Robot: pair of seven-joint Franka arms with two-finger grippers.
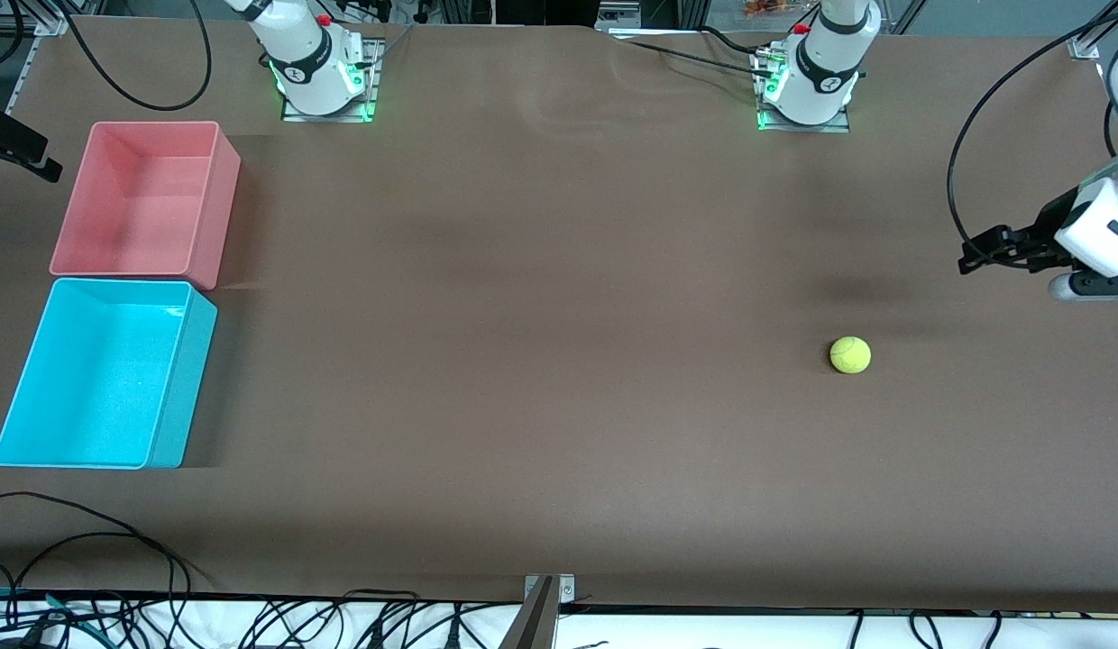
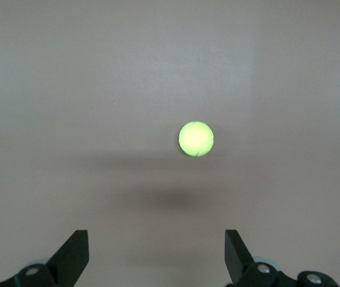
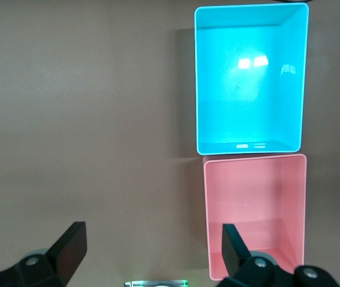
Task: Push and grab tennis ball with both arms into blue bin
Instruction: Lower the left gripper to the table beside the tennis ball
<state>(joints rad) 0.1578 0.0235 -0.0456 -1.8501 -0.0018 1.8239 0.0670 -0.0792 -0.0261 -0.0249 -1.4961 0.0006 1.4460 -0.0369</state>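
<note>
At right of the front frame: tennis ball (image 1: 850, 354) on the table (image 1: 541, 361), lower-left of the left gripper (image 1: 983, 250), fingers wide, empty. At far left: blue bin (image 1: 176, 397); right gripper (image 3: 152, 254) above the bins, fingers wide, waiting.

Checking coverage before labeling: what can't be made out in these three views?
- Right gripper: only open fingertips show in the right wrist view; in the front view just a dark part at the picture's edge beside the pink bin.
- Left gripper: open; its arm is cut by the front view's edge.
- Tennis ball: seam too faint in the front view.
- Blue bin: outer walls mostly hidden.
</note>
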